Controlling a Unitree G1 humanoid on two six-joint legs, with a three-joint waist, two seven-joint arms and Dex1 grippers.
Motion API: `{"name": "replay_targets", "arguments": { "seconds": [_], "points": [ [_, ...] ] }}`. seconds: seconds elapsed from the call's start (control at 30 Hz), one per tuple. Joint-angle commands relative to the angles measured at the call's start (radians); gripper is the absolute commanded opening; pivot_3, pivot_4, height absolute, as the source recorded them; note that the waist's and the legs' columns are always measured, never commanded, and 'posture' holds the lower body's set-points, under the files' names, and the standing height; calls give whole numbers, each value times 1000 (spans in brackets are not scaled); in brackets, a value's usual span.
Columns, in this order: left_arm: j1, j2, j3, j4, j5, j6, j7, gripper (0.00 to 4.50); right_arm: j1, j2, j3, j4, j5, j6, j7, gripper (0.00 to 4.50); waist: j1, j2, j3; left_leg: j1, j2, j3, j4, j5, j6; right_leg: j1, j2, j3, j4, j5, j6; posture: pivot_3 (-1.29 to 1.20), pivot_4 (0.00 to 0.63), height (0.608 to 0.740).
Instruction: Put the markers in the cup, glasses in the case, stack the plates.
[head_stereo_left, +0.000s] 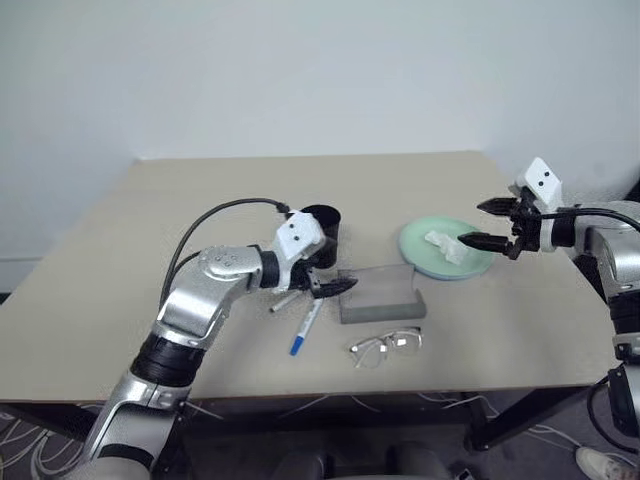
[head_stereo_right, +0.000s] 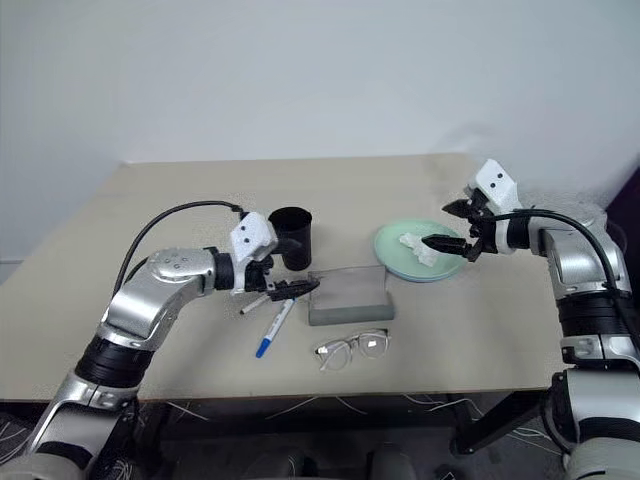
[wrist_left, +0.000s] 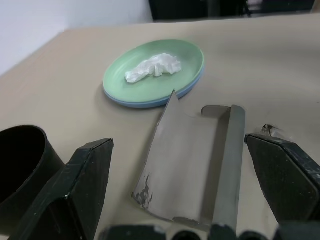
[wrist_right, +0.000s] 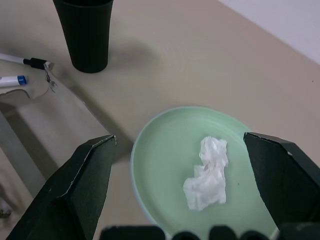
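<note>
The black cup (head_stereo_left: 325, 222) stands mid-table. In front of it lie two markers, a black-capped one (head_stereo_left: 283, 301) and a blue-ended one (head_stereo_left: 305, 329). My left gripper (head_stereo_left: 335, 287) hangs open just above them, pointing at the grey case (head_stereo_left: 380, 292). The clear glasses (head_stereo_left: 386, 346) rest in front of the case. To the right, the mint green plate (head_stereo_left: 415, 240) sits on the light blue plate (wrist_left: 150, 104), whose edge shows beneath it. My right gripper (head_stereo_left: 472, 223) is open above the plates' right side, holding nothing.
A crumpled white tissue (head_stereo_left: 444, 246) lies on the green plate. The case's lid (wrist_left: 167, 150) looks raised. The table's front edge (head_stereo_left: 330, 390) runs close in front of the glasses. Cables trail on the floor below.
</note>
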Motion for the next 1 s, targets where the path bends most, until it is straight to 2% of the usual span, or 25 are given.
{"name": "replay_targets", "arguments": {
  "seconds": [0.03,0.17,0.4,0.77,1.0],
  "points": [
    [-135,22,-147,-59,113,99,-19,4500,-17,3,-17,-60,16,10,-27,4434,1,0,0,0,0,0,1,0,0,0,0,0,1,0,0,0,0,732],
    [-213,-32,-226,-23,124,152,-42,4500,7,6,-18,-103,31,32,-31,4434,0,0,0,0,0,0,1,0,0,1,0,0,0,-1,2,0,0,732],
    [-264,-111,-328,-14,122,250,-80,4500,42,-19,-31,-176,61,78,-18,4434,1,0,0,-1,1,-1,0,2,4,0,-1,1,0,-1,5,0,0,732],
    [-278,-155,-450,-17,124,373,-99,4500,91,-40,-39,-238,77,127,-47,4434,1,0,0,-1,3,0,1,2,4,0,-1,1,1,-3,4,0,0,732],
    [-301,-187,-508,30,139,390,-90,4500,112,-38,-45,-265,86,144,-71,4434,1,0,0,-1,3,0,2,2,4,0,-1,1,1,-3,4,0,0,732]
  ]
}}
